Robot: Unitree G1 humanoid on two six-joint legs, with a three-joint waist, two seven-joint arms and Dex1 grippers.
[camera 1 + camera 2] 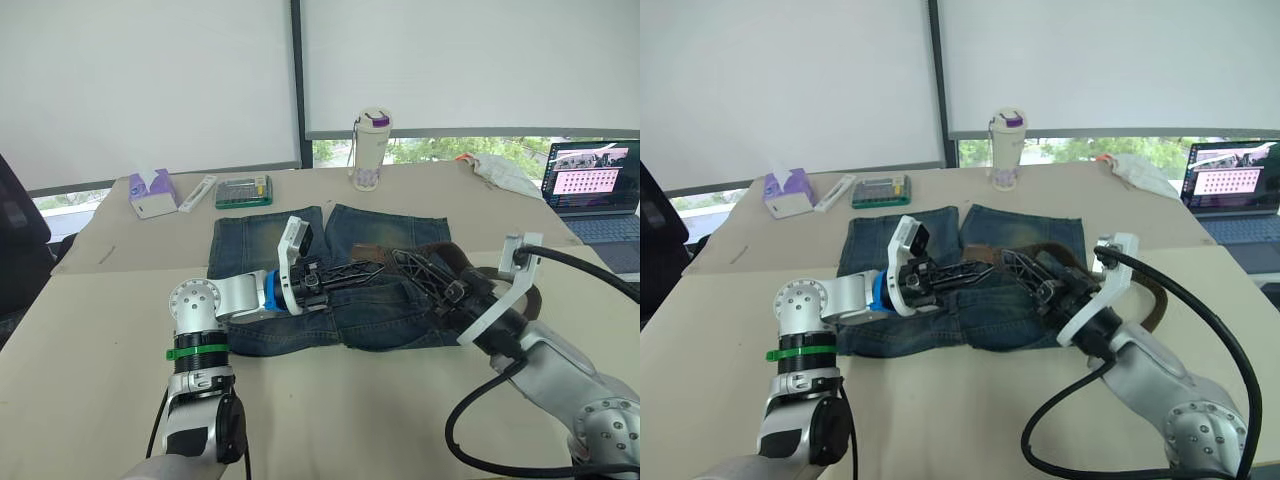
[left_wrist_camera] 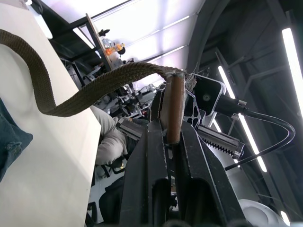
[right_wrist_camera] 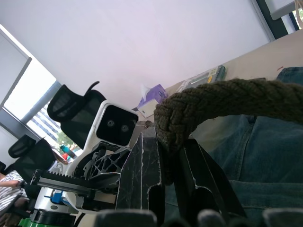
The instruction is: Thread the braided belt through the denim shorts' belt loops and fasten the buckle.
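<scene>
- On the beige table (image 1: 110,330), the denim shorts (image 1: 262,243) are lying flat, waistband toward the robot and the two faded legs pointing toward the window.
- Over the waistband, the two arms are meeting from opposite sides, the left gripper (image 1: 372,268) reaching in from the left and the right gripper (image 1: 408,262) from the right, their tips just beside each other.
- The left gripper's fingers (image 2: 156,156) are pressing together on the reddish-brown leather tip (image 2: 174,111) of the braided belt (image 2: 90,92), which is standing upright between them in the left wrist view.
- From that tip the woven strap is curving away in a slack arc over the table.
- The right gripper's fingers (image 3: 142,175) are closing around a thick braided stretch of the belt, which is arching over them in the right wrist view.
- The rest of the belt is trailing off the right side of the shorts, looping beside the right arm.
- I cannot make out the buckle or any single belt loop.
- At the table's far side, a tissue box (image 1: 151,192), a lidded cup (image 1: 370,148) and a laptop (image 1: 594,190) are sitting well apart from the shorts, with a green case just beyond the left leg.
</scene>
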